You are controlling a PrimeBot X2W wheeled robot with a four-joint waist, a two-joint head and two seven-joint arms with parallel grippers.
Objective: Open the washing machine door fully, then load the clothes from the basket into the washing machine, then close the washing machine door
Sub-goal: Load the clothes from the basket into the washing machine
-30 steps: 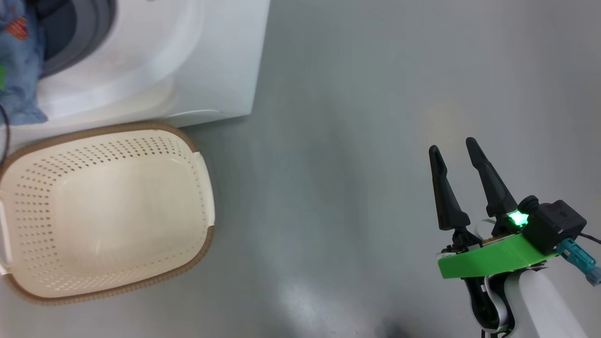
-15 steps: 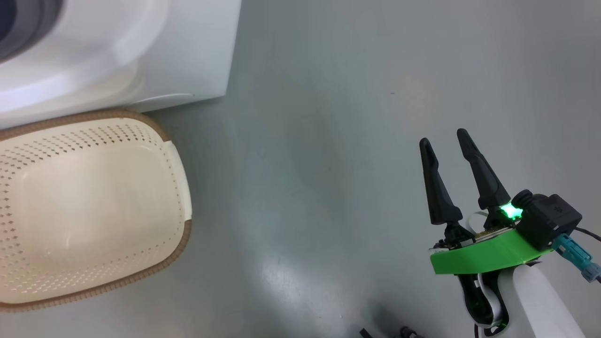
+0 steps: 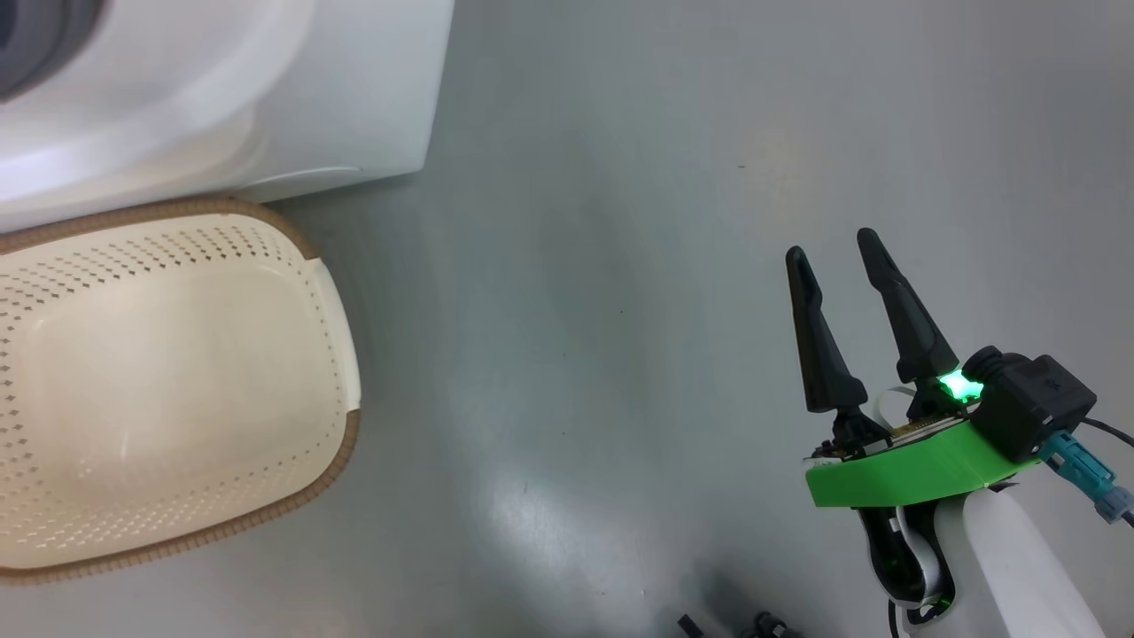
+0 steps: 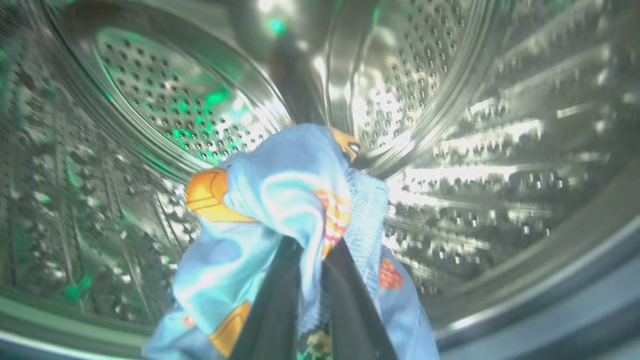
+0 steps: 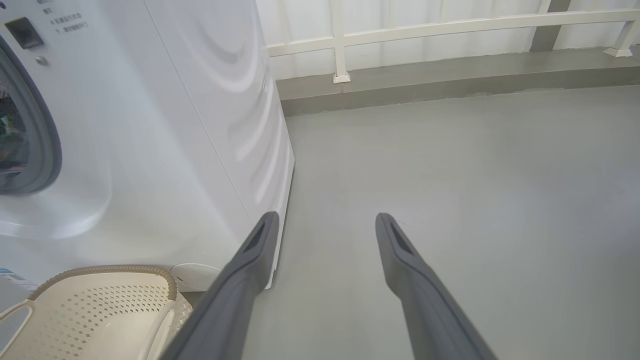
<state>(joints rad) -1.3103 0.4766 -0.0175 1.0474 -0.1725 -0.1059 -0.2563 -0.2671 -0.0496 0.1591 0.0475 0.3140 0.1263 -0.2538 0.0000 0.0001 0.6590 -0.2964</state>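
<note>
In the left wrist view my left gripper [image 4: 312, 250] is shut on a light blue garment with orange prints [image 4: 280, 200], one of the clothes, held up inside the steel perforated drum [image 4: 165, 95] of the washing machine. The white washing machine [image 3: 292, 89] stands at the head view's upper left, and its side [image 5: 200, 125] fills the left of the right wrist view. The cream basket [image 3: 53, 239] with a brown rim sits on the floor in front of it, nothing lying in it; its corner [image 5: 100, 300] also appears low left in the right wrist view. My right gripper [image 3: 828, 248] hangs open over bare floor, well to the right. The door is out of view.
Grey floor [image 3: 602, 310] stretches between the basket and my right arm. A white railing [image 5: 425, 30] and a low grey kerb run along the far side behind the machine.
The head camera has swung right, so the machine and basket slid left and the blue garment at the machine's opening left the picture. The right gripper stays open, slightly higher in frame.
</note>
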